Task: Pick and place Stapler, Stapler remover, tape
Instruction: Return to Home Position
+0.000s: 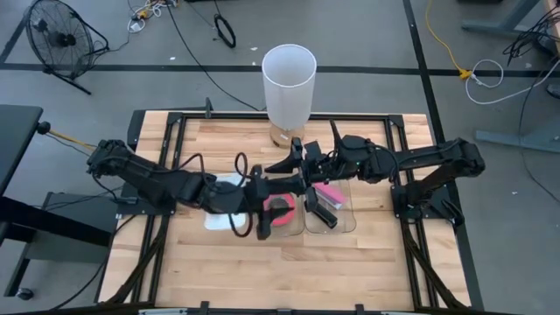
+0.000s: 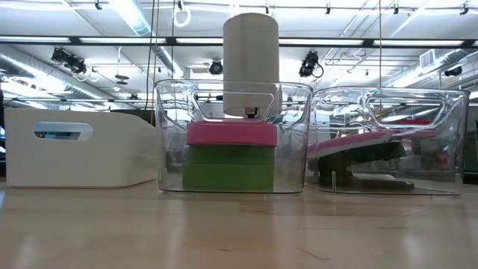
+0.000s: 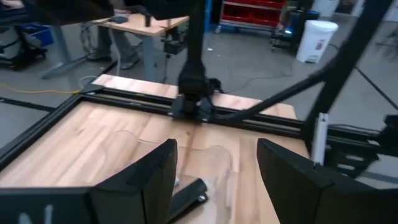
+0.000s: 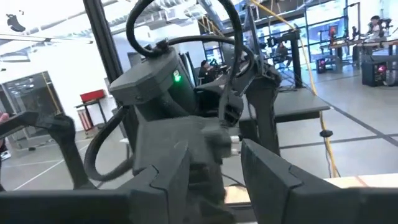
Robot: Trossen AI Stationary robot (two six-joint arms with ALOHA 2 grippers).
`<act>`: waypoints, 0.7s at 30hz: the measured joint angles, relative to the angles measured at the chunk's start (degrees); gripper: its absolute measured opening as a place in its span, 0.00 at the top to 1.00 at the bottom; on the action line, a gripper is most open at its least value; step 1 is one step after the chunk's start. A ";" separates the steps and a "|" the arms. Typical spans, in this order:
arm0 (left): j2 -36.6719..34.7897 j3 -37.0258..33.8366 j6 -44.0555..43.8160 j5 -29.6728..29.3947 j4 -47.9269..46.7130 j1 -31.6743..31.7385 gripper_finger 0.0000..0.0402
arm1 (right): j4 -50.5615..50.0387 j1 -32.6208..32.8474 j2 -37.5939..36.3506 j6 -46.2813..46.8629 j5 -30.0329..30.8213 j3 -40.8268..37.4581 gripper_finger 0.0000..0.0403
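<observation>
Three tape rolls lie stacked in a clear bin (image 2: 230,134), the red-pink roll (image 2: 231,134) on the two green rolls (image 2: 228,168). The red-pink roll also shows in the high view (image 1: 280,214). A second clear bin (image 1: 343,219) to its right holds a pink-and-black stapler (image 2: 366,149); it shows in the high view (image 1: 325,194) with a black piece (image 1: 322,217) beside it. My left gripper (image 1: 296,181) is open and empty above the tape bin, pointing toward the table's right. My right gripper (image 1: 287,161) is open and empty just beyond it, pointing left.
A white bin (image 2: 75,153) stands left of the clear bins, under my left arm (image 1: 157,179). A tall white cylinder (image 1: 289,79) stands at the table's far edge. A black frame (image 1: 157,122) runs round the tabletop. Bare wood (image 1: 289,271) lies at the near side.
</observation>
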 joint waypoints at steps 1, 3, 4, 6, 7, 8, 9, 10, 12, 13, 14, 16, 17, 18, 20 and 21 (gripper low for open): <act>0.00 0.00 -0.02 0.02 0.11 0.67 0.44 | 0.04 -0.23 0.00 0.02 -0.02 0.00 0.63; -0.04 -0.27 -0.04 -0.01 0.36 2.05 0.44 | -0.18 -0.38 -0.07 0.02 0.17 0.00 0.63; -0.04 -0.40 -0.01 0.03 0.12 2.75 0.44 | -0.33 -0.40 -0.09 0.02 0.35 0.00 0.63; -0.02 -0.50 0.11 0.18 -0.37 3.97 0.44 | -0.33 -0.36 -0.22 0.01 0.48 0.00 0.63; -0.21 -0.50 0.11 0.20 -0.37 4.34 0.44 | -0.31 -0.16 -0.34 0.02 0.44 0.00 0.63; -0.47 -0.50 0.19 0.31 -0.46 4.49 0.44 | -0.30 0.04 -0.62 -0.06 0.77 0.00 0.63; -0.76 -0.50 0.13 0.32 -0.35 4.71 0.44 | -0.49 0.23 -0.98 -0.05 0.78 0.00 0.63; -1.20 -0.50 0.00 0.18 -0.33 4.70 0.44 | -0.86 0.47 -1.43 -0.02 0.68 0.00 0.63; -2.46 -0.50 -0.09 -0.04 -0.31 4.70 0.44 | -1.46 1.15 -2.61 -0.02 1.46 -0.13 0.63; -3.21 -0.50 -0.09 -0.09 -0.28 4.65 0.44 | -1.32 1.50 -3.33 -0.02 2.21 -0.44 0.63; -3.78 -0.48 -0.09 -0.15 -0.07 4.55 0.44 | -1.18 1.80 -4.31 -0.02 3.06 -1.09 0.63; -4.90 -0.47 -0.11 -0.18 -0.24 4.30 0.44 | -0.84 2.28 -7.05 -0.02 4.85 -3.29 0.63; -5.40 -0.50 -0.09 -0.07 -0.53 4.08 0.44 | -0.91 2.76 -8.65 -0.02 5.75 -4.95 0.63; -5.90 -0.49 -0.10 0.13 -0.09 3.94 0.44 | -0.43 3.34 -10.40 0.00 6.18 -6.86 0.63; -7.16 -0.48 -0.09 0.38 -0.12 3.90 0.44 | 1.11 4.75 -14.00 -0.02 6.14 -11.61 0.63; -7.70 -0.48 -0.09 0.43 0.05 3.90 0.44 | 2.01 5.56 -15.76 0.00 5.92 -13.96 0.63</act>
